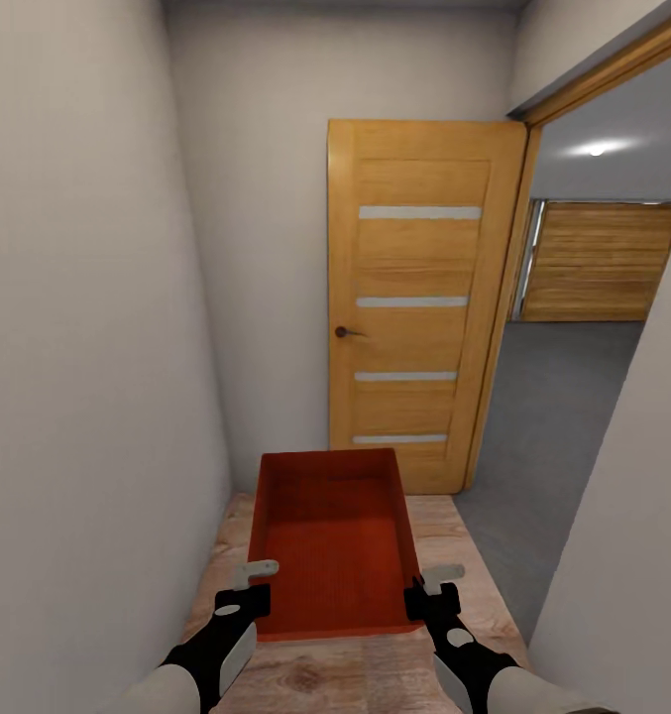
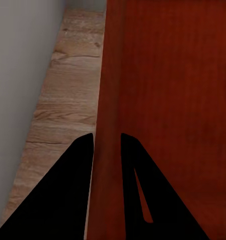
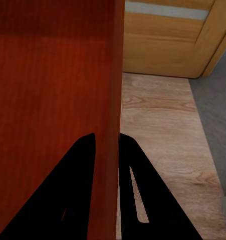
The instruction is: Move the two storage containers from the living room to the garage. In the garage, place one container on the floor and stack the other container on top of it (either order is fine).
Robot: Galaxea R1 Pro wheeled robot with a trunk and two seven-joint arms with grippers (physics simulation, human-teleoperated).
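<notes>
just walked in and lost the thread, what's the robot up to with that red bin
The robot is carrying one orange-red storage container in front of it down a narrow corridor with a pale wood-plank floor. The left gripper pinches one side wall and the right gripper pinches the other. Ahead stands an open wooden door, and through the doorway at the right lies a room with a grey floor and a slatted wooden door.
</notes>
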